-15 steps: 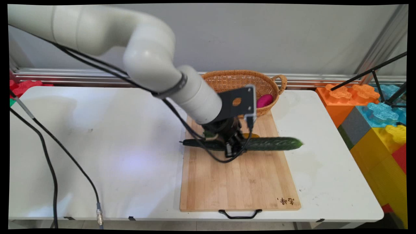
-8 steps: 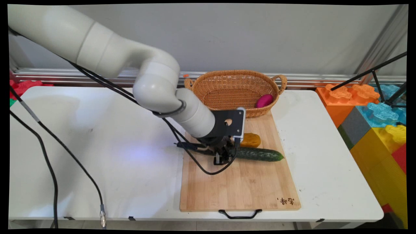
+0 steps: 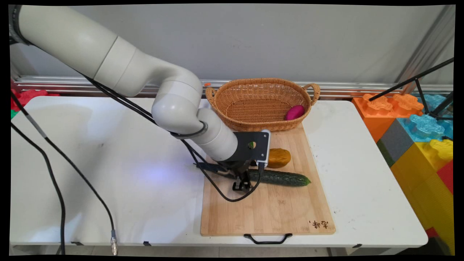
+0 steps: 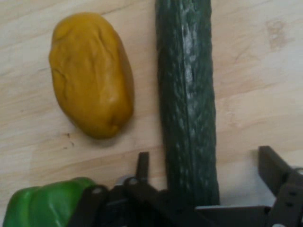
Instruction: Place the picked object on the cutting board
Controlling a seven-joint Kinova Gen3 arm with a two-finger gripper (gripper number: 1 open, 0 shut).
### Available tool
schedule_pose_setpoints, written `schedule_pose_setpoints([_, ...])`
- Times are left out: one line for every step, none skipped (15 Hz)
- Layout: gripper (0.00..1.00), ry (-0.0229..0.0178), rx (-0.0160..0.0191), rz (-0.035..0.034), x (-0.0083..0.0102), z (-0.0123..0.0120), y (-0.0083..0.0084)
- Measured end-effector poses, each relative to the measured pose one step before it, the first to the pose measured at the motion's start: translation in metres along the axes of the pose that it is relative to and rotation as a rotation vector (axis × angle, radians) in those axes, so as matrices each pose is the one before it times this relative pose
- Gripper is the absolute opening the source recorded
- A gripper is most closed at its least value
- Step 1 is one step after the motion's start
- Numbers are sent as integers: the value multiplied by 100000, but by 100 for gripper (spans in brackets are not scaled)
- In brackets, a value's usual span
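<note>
A long dark green cucumber (image 3: 284,178) (image 4: 187,94) lies flat on the wooden cutting board (image 3: 268,210). My gripper (image 3: 242,185) (image 4: 206,165) is low over its middle and stands open, one finger on each side of the cucumber with a gap on both sides. Just behind the cucumber rests a yellow-brown potato-like lump (image 3: 278,158) (image 4: 90,73). In the hand view a green pepper (image 4: 42,203) shows beside the gripper's linkage; in the main view the arm hides it.
A wicker basket (image 3: 235,108) stands behind the board and holds a magenta egg-shaped thing (image 3: 294,112). Big coloured blocks (image 3: 417,130) stand past the table's right edge. Black cables (image 3: 54,174) hang across the left of the table.
The arm has come down and to the left with the cucumber, which hung above the board and now lies on it. The fingers now stand apart around it.
</note>
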Motion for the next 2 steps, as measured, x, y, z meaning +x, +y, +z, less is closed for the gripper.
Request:
schedule_pose_setpoints([100,-77,-420,-161,2,-30,58])
schedule_pose_setpoints([100,96,-619,-318,42,-137,57])
